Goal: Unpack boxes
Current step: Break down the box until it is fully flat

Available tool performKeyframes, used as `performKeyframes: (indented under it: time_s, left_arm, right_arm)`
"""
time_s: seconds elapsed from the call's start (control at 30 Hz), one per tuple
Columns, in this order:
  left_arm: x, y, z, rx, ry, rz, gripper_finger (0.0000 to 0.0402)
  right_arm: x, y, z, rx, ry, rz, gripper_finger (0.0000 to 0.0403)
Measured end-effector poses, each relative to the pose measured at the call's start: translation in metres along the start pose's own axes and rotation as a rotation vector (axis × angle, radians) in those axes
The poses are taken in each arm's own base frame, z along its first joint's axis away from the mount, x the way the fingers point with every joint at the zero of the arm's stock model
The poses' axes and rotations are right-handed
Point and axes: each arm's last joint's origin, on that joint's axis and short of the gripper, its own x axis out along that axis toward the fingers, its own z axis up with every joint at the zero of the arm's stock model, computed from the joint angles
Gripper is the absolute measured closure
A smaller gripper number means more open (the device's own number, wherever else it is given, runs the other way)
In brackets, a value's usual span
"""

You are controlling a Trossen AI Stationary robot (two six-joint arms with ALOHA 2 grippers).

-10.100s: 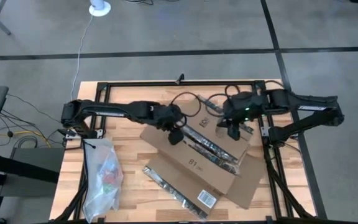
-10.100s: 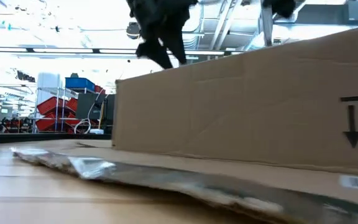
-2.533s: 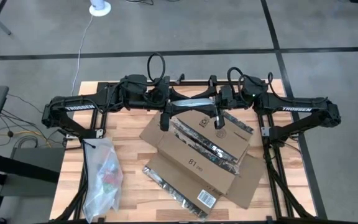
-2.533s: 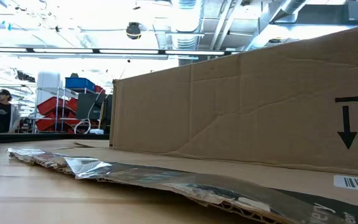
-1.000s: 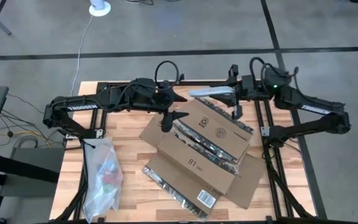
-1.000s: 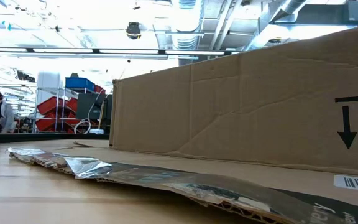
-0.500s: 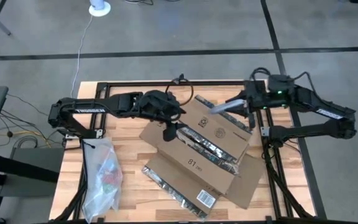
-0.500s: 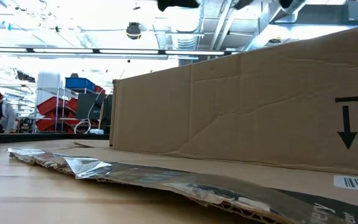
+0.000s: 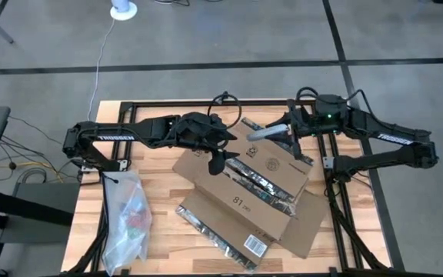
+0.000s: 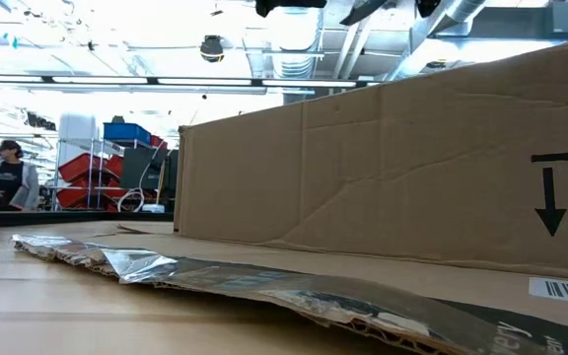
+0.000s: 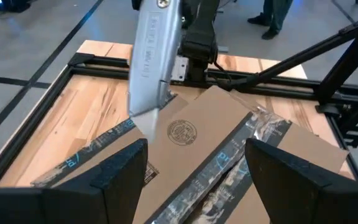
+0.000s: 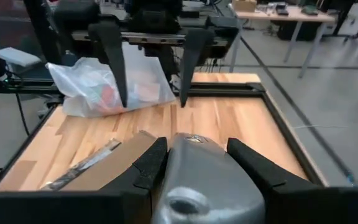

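The right hand (image 9: 283, 131) is clenched on a grey metal tool (image 9: 266, 132), held above the far right part of the bench (image 9: 156, 173), over the far edge of the box (image 9: 241, 192). The left hand (image 9: 218, 160) hangs released, fingers spread, above the far left corner of the box; "TROSSEN" is printed in white along the left arm.

There is one box, brown corrugated cardboard, standing upside down with its open flaps spread, slantwise from the middle of the bench to its near right corner. It bears the number "81" with small letters beside it, a round printed seal (image 11: 181, 130) on the far flap, one white barcode label (image 9: 255, 245) near the near edge, and downward arrows (image 10: 565, 202) on its side. Three strips of dark printed tape (image 9: 254, 179) cross it; their lettering is too small to read.

One clear plastic bag (image 9: 127, 219) with coloured contents lies at the near left corner.
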Motion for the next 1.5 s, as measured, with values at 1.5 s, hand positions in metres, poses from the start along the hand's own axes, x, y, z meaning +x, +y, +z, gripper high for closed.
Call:
performKeyframes:
  time_s: [1.5]
  left_arm:
    - [0.028,0.003,0.007,-0.031,-0.104,-0.070,0.0146]
  right_arm:
    - [0.034,0.006,0.004,0.003,-0.053,0.102,0.0288]
